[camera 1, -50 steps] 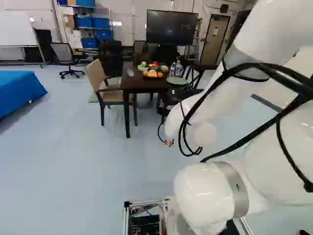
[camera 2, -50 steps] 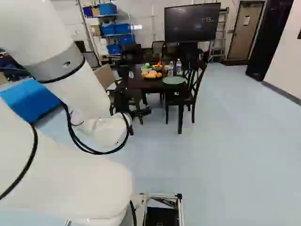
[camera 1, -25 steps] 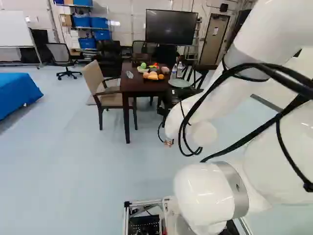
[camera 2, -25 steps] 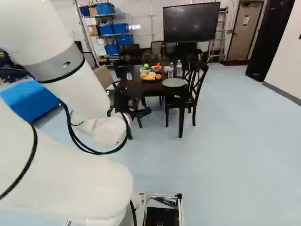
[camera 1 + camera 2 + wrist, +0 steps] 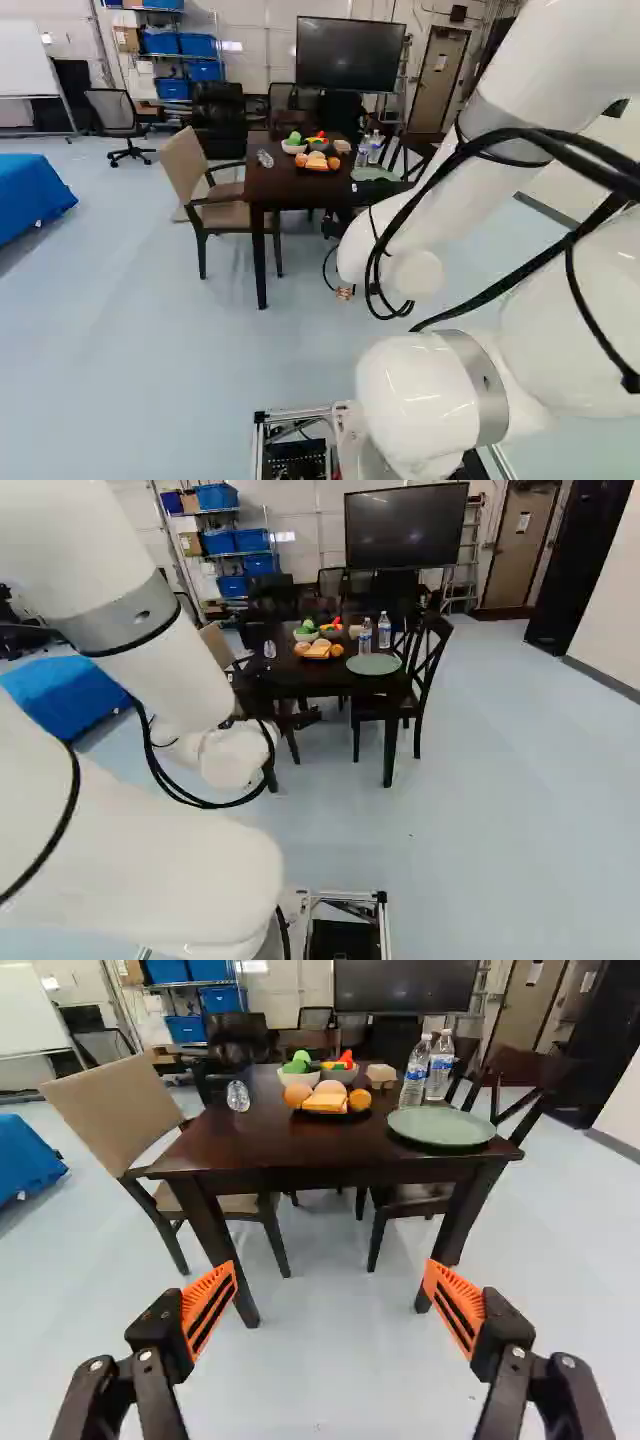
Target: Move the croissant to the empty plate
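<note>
Okay, left to right: food pile (image 5: 325,1102) on the table (image 5: 240,1140), then a tan lump (image 5: 381,1074), bottles (image 5: 414,1072), green plate (image 5: 440,1127). Croissant's probably in that pile, can't pick it out or read its long axis. Gripper (image 5: 330,1272) is empty, fingers spread, so imo the reach is straight ahead, well apart still to cover.

Pale green plate (image 5: 441,1126), brown table (image 5: 290,1145)
</note>
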{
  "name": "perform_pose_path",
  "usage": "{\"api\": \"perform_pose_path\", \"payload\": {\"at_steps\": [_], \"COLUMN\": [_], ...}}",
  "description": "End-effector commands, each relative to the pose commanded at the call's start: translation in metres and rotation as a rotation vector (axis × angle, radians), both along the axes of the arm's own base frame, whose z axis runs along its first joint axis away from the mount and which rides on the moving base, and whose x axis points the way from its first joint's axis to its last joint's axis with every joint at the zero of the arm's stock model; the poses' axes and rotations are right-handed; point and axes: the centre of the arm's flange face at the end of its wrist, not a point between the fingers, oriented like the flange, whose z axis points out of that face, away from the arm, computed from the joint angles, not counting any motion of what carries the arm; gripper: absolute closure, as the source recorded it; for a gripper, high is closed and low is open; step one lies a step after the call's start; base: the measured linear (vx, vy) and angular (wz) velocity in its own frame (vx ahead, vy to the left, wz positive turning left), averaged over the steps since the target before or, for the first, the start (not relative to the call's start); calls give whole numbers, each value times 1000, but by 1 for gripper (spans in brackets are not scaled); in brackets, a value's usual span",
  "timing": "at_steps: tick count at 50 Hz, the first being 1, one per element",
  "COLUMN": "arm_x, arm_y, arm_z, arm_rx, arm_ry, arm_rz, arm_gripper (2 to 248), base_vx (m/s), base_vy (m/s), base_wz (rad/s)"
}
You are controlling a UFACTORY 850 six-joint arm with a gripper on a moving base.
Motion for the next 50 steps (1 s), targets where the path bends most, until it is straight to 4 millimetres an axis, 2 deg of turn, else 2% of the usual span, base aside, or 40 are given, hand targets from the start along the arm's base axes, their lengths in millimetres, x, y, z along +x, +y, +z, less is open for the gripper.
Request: {"api": "perform_pose_path", "payload": {"at_steps": [28, 50], "arm_x": [0, 0], "arm_y": [0, 0], "arm_z": [0, 0], "arm_rx": [0, 0], "arm_ry": [0, 0], "arm_rz": [0, 0], "arm_gripper": [3, 3], "base_vx": [225, 163], "base_vy": [46, 63], "base_wz": [-26, -26]}}
